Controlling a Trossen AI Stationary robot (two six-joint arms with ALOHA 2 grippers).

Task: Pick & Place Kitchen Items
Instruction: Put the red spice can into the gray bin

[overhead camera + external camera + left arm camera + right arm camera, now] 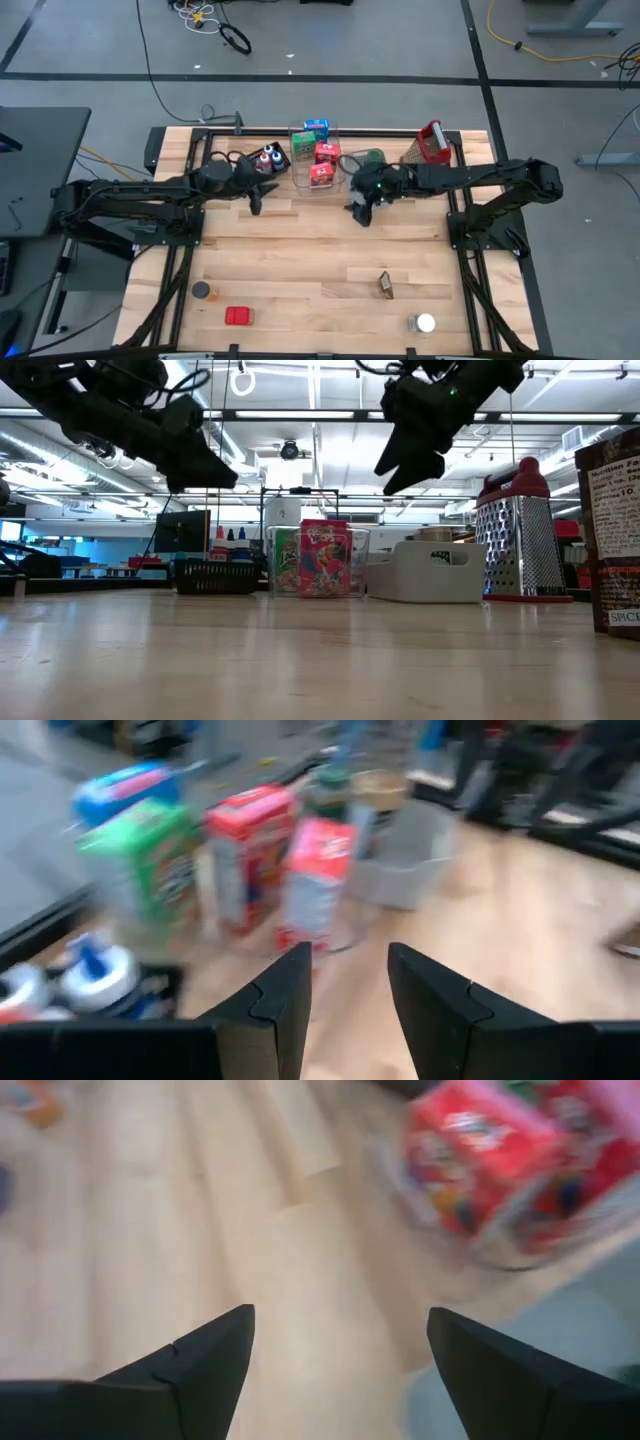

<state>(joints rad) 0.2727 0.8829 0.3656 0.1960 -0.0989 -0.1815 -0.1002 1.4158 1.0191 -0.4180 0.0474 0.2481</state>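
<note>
- The left gripper (256,203) hangs above the worktop (300,250) just left of centre in the overhead frame, its fingers (283,1010) a little apart with nothing between them.
- The right gripper (360,213) sits just right of centre, fingers (205,1355) spread wide and empty over bare wood.
- Between the two, toward the top middle of the overhead frame, a clear bin (314,157) holds little boxes: a blue one (316,127), a green one (303,146) and two red ones (324,163).
- Left of that bin, a black tray (262,160) carries small bottles with coloured caps (270,155).
- Right of the bin stands a grey-blue tray (365,160), and further right the metal grater with a red handle (432,143).
- Along the bottom of the overhead frame, well apart from both grippers, lie a small dark jar (202,290), a red box (238,316), a brown packet (386,285) and a white-topped can (424,323).
- From worktop height, the brown packet fills the right edge of the frame, with print on its label.
</note>
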